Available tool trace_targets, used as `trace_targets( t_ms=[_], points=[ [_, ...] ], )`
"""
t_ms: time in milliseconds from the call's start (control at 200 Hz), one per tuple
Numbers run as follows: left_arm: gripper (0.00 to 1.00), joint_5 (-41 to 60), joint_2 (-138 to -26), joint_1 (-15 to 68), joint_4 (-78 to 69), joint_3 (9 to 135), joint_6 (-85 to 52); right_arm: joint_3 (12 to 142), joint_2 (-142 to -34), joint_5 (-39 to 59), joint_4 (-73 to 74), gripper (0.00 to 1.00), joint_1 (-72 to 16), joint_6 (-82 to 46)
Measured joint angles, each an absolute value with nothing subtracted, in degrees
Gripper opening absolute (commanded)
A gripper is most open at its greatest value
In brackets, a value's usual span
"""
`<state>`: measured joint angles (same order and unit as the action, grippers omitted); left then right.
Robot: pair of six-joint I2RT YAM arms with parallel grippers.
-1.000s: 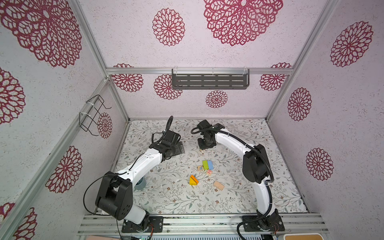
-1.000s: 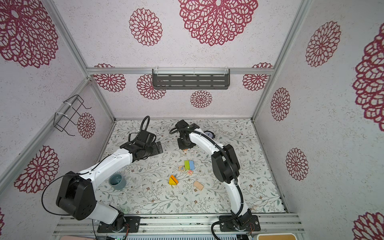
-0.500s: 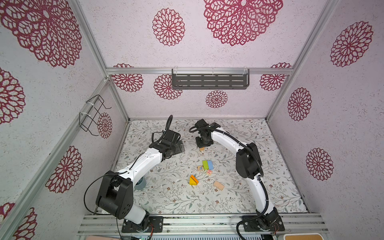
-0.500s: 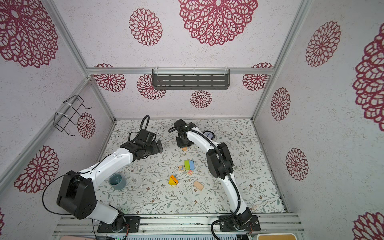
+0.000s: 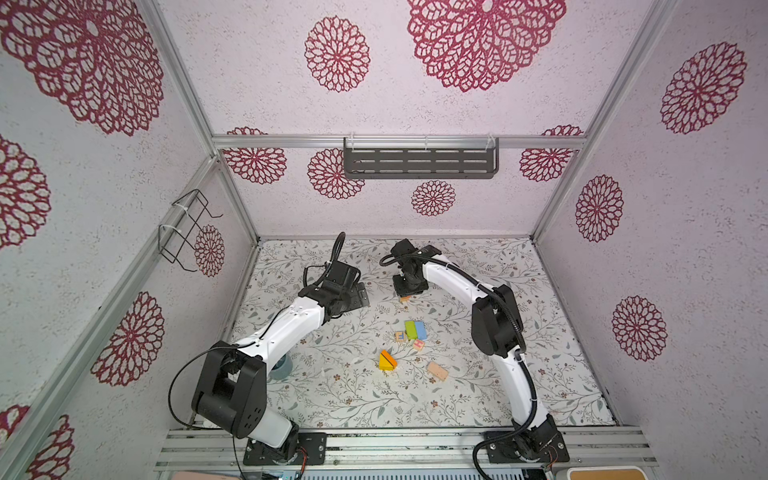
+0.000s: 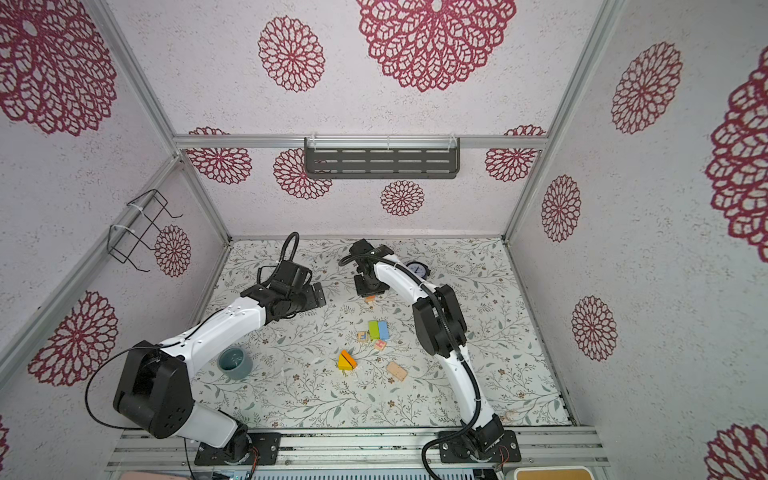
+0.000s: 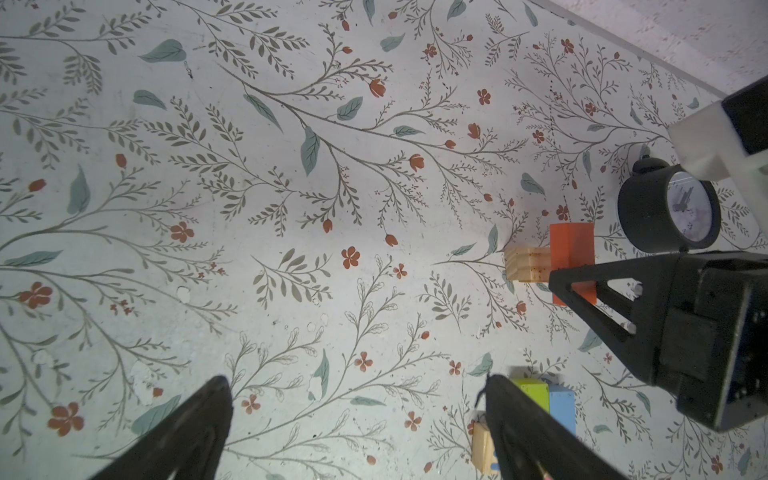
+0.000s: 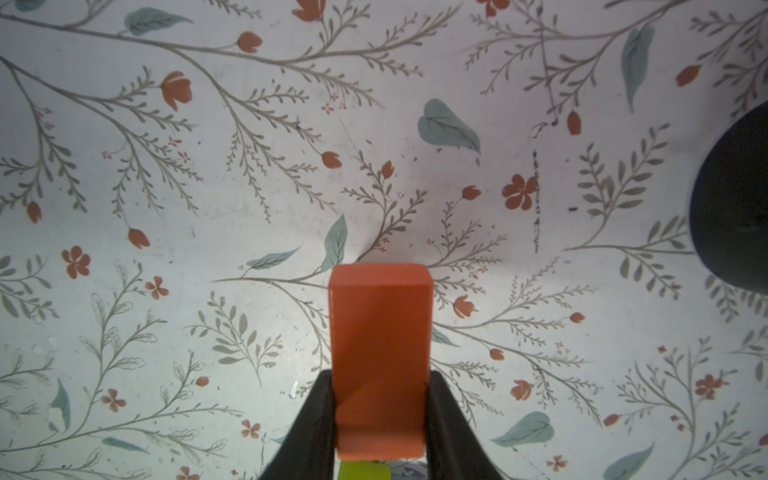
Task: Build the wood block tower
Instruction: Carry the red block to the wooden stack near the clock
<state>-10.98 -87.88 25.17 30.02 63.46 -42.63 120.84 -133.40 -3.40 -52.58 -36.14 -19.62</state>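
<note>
Orange-red block (image 8: 380, 324) clamped in right gripper (image 8: 380, 382), left gripper (image 7: 357, 380) spread wide, printed cube (image 5: 400, 336) lettering unreadable

Right wrist view: orange block (image 8: 380, 357), near end held between right gripper (image 8: 380, 376) fingers. Green block (image 8: 365, 471) peeks behind the grip, cut by the frame edge. Clock (image 8: 733, 208) off to the gripper's side, blurred and cropped. Left wrist view: blue block (image 7: 562, 405) and printed cube (image 7: 482, 442) half behind a left gripper (image 7: 356, 380) finger. In a top view, cup (image 5: 284, 368) mostly under the left arm, nearer the arm's base than that gripper.
</note>
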Motion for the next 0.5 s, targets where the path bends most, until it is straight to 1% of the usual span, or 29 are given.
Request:
trace_targets(
  t_ms=[500],
  points=[
    [0.97,-11.0,-87.9,25.2,29.3,62.6,-42.7,120.8,-135.0,-3.2,-52.6,0.34,-36.1,-19.7]
  ],
)
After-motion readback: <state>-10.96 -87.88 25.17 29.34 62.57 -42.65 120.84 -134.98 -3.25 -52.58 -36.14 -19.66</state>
